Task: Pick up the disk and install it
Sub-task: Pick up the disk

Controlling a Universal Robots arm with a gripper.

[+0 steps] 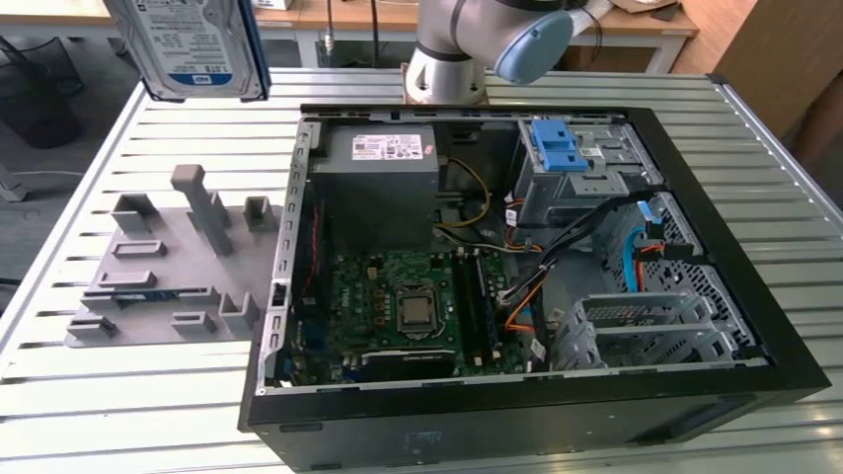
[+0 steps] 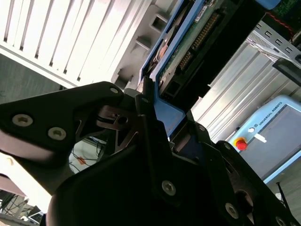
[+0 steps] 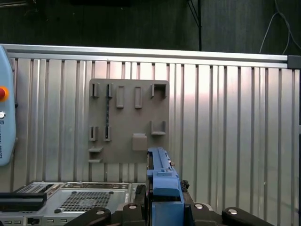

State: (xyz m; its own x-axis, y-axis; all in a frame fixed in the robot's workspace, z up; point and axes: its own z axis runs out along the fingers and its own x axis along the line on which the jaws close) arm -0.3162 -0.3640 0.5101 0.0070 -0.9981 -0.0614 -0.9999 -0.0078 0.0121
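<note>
One disk (image 1: 188,44) hangs upright, pinched along one edge by the closed hand (image 2: 149,106). The open computer case (image 1: 527,420) sits well apart on the tabletop (image 1: 118,415).

case (image 1: 527,415) open on top, cables (image 1: 579,233) crossing inside

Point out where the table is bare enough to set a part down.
At the exterior view's left the table is bare between the grey fixture and the near edge, and between fixture and far edge. A narrow strip runs along the case at the view's right. Inside the case is crowded: board, cables, cage. The gripper holds the disk aloft.
</note>
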